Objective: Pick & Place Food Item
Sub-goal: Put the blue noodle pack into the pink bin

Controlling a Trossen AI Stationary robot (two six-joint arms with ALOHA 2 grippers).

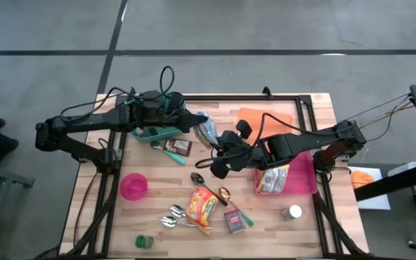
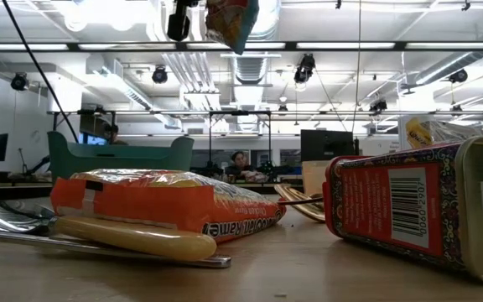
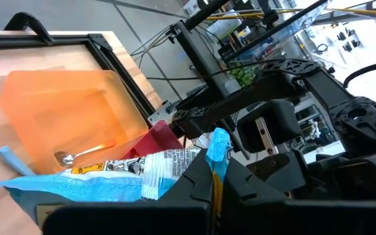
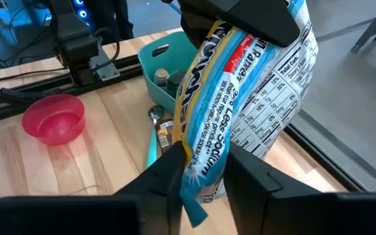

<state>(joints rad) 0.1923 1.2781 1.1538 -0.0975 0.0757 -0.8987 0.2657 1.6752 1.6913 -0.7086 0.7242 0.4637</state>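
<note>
The wooden table point(image 1: 157, 217) is cluttered; a pink tray point(image 1: 309, 180) sits at its right, an orange tray point(image 1: 266, 115) far centre, a teal bin point(image 1: 156, 133) far left. The task's item, a blue-and-white ramen packet point(image 4: 240, 85), is held in the air over the table's centre, between the two arms. It is clamped at its upper edge by the left gripper point(image 1: 190, 119), whose fingers are pressed together on the seam. The right gripper point(image 4: 204, 163) is at the packet's lower end with a finger on each side, jaws narrowed around it; a firm clamp cannot be confirmed. The packet is judged light, with a crinkly, slippery film wrapper over a brittle noodle block, so hard squeezing is to be avoided. The flat sealed edge or corner is judged the best hold, since the film can slide on the pads at mid-body. Smaller items are scattered near: an orange snack bag point(image 1: 202, 204), a pink bowl point(image 1: 133, 185), spoons point(image 1: 175, 217), a small box point(image 1: 235, 220).
</note>
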